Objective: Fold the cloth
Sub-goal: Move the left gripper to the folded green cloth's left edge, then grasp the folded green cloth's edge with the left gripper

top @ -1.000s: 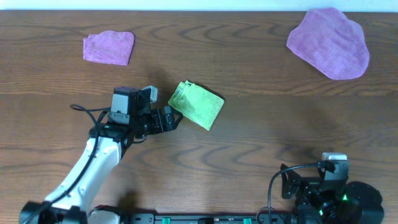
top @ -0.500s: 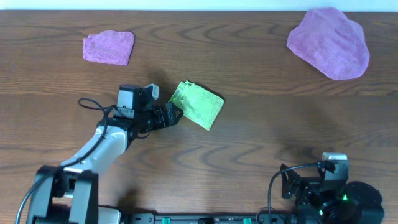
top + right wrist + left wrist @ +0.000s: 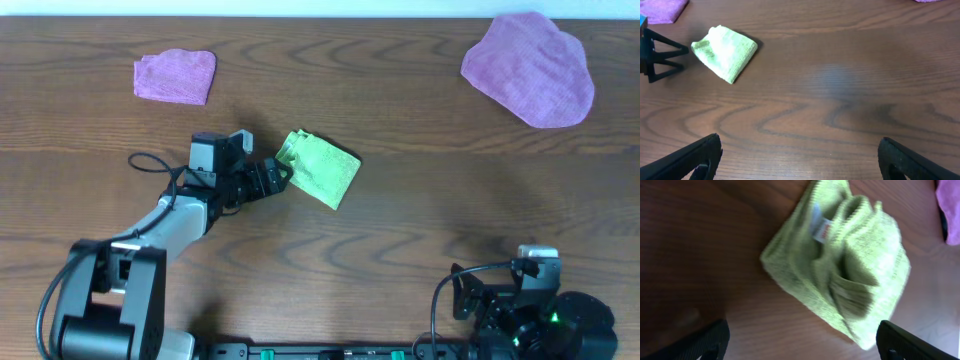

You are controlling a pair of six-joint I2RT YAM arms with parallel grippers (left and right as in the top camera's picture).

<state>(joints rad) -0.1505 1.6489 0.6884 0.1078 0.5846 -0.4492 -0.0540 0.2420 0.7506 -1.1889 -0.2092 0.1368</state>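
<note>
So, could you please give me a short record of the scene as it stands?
cloth: lime green, folded into a small rumpled bundle
left gripper: open, close beside the cloth, holding nothing
right gripper: open, far from the cloth, holding nothing
other items: small purple cloth far left; large purple cloth far right

White-shelled left arm (image 3: pixel 168 226), black fingers (image 3: pixel 710 337), looping black cable (image 3: pixel 150 161).
</note>
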